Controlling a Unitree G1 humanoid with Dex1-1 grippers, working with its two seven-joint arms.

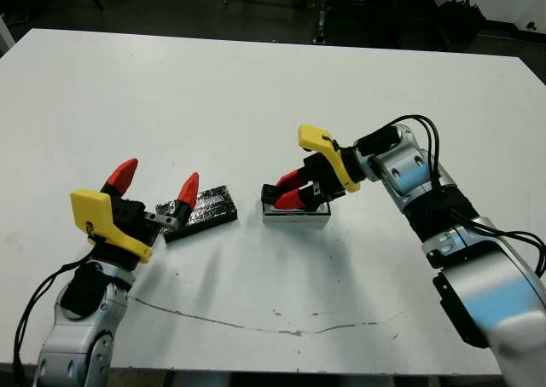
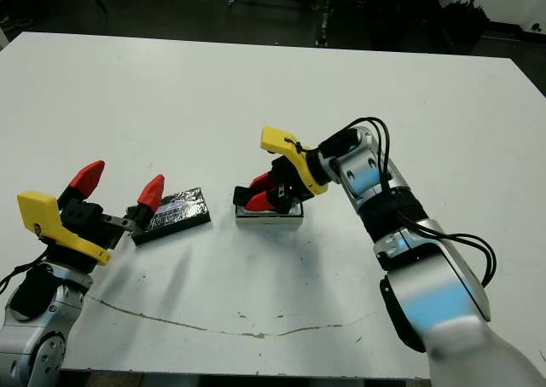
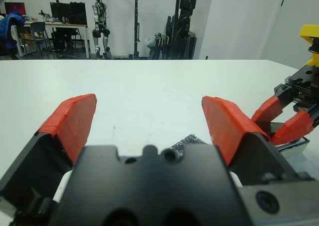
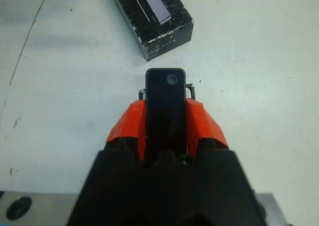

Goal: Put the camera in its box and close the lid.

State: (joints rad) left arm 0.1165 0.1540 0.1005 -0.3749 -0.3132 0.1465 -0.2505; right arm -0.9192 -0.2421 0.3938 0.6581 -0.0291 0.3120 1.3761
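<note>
Camera (image 4: 165, 106) status?
— pinched flat between the right gripper (image 1: 288, 191) fingers, low over the box (image 1: 296, 214) mid-table.

And the lid (image 1: 202, 211)?
— on the table just left of the box, left gripper (image 1: 153, 182) spread wide right by its near end, holding nothing.

Lid (image 1: 203, 210) left of box (image 1: 296, 214); camera (image 4: 165, 109) in right end effector (image 1: 288, 191) over box

Bare table (image 1: 256, 97) all around; lid (image 1: 203, 210) lies beside box (image 1: 296, 216).
</note>
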